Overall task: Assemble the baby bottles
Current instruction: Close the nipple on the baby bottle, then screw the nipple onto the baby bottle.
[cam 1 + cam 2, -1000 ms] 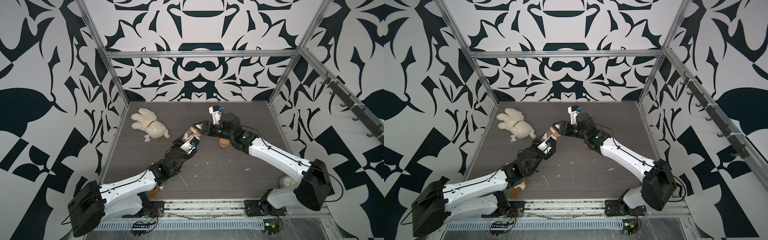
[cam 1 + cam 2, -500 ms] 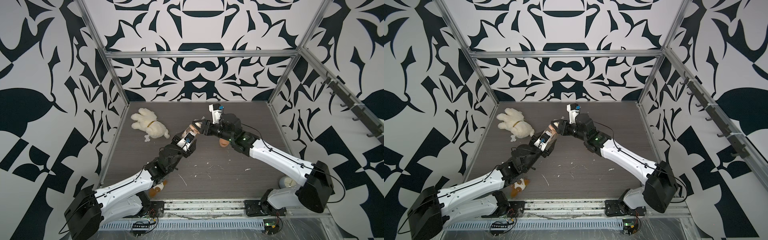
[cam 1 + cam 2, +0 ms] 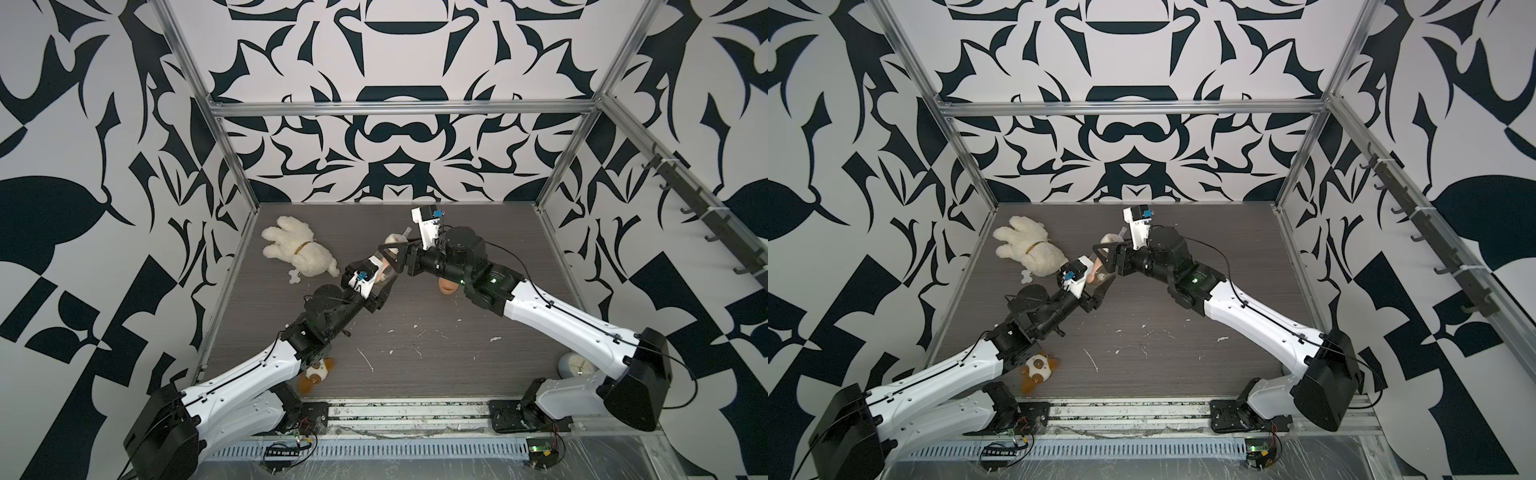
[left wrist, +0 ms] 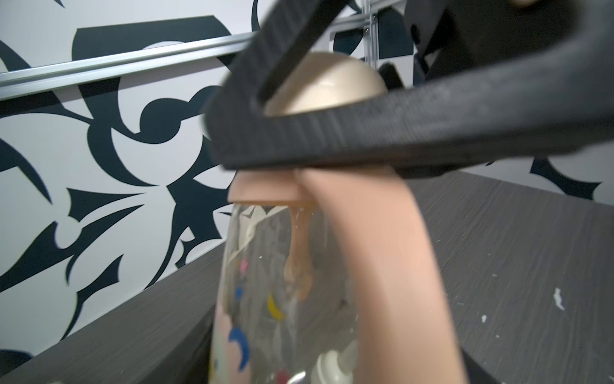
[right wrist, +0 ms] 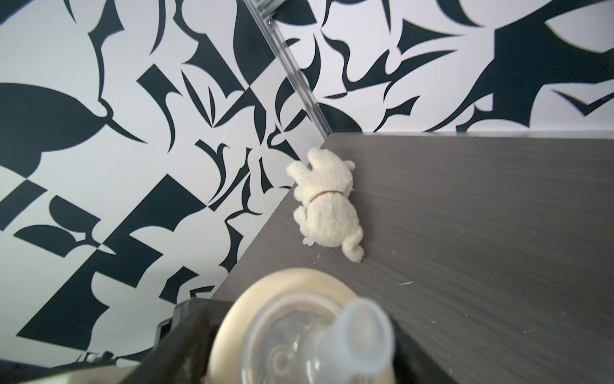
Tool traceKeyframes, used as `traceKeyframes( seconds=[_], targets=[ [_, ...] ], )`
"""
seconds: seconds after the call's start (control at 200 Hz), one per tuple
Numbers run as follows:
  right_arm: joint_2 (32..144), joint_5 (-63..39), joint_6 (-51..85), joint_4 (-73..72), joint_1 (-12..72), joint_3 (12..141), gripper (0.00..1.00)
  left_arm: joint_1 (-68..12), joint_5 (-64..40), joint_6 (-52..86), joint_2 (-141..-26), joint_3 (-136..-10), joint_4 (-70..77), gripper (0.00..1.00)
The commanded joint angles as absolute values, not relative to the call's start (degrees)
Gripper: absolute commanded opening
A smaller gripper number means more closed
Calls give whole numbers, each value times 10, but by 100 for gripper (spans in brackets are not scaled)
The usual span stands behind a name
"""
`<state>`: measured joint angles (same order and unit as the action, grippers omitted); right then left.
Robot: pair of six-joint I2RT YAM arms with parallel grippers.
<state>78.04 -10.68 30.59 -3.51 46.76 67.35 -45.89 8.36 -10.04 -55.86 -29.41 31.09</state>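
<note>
Now the left gripper [image 3: 384,283] is squeezed on the clear bottle [image 4: 265,299] and holds it up in the air over the middle of the gray table [image 3: 457,374], with the peach handle ring [image 4: 382,249] on its neck. The cream collar [image 4: 332,86] sits on top of the bottle, and the right gripper [image 3: 395,250] has its black fingers around it, but I cannot tell if it is pinching or has let go. The peach cap [image 3: 446,286] lies on the table under the right arm.

1 clear bottle body [image 4: 259,299], 1 peach handle ring [image 4: 382,259], 1 cream collar [image 5: 265,286], 1 peach dome cap [image 3: 446,286], 2 plush toys: cream dog [image 3: 299,253], brown-and-white toy [image 3: 1038,368]; 1 pale round clock [image 3: 575,365].
</note>
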Motion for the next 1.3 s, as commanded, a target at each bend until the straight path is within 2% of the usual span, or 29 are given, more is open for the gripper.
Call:
traceKeyframes(
  seconds=[0.0, 0.145, 0.155, 0.175, 0.695, 0.875, 0.99, 1.105, 1.22, 1.295],
  targets=[
    [777, -143, 270, 13, 489, 681, 88, -448, 22, -78, -531, -293, 401, 33],
    [763, -145, 254, 13, 490, 683, 94, -434, -1, -62, -512, -284, 403, 33],
    [762, -146, 252, 13, 490, 683, 98, -432, -2, -61, -512, -284, 403, 33],
    [760, -148, 249, 14, 490, 684, 100, -430, -4, -58, -510, -283, 403, 33],
    [669, -125, 156, 137, 492, 679, 100, -330, -131, 32, -486, -262, 435, 33],
    [646, -244, 41, 209, 487, 722, 99, -308, -207, 37, -475, -276, 391, 33],
    [667, -342, -30, 292, 456, 785, 99, -308, -249, 36, -482, -288, 364, 33],
    [684, -403, -67, 365, 400, 855, 98, -308, -278, 36, -478, -294, 326, 33],
    [683, -440, -76, 397, 322, 877, 98, -308, -290, 36, -465, -297, 296, 33],
    [690, -498, -74, 397, 282, 880, 98, -308, -304, 33, -466, -303, 281, 33]
  ],
)
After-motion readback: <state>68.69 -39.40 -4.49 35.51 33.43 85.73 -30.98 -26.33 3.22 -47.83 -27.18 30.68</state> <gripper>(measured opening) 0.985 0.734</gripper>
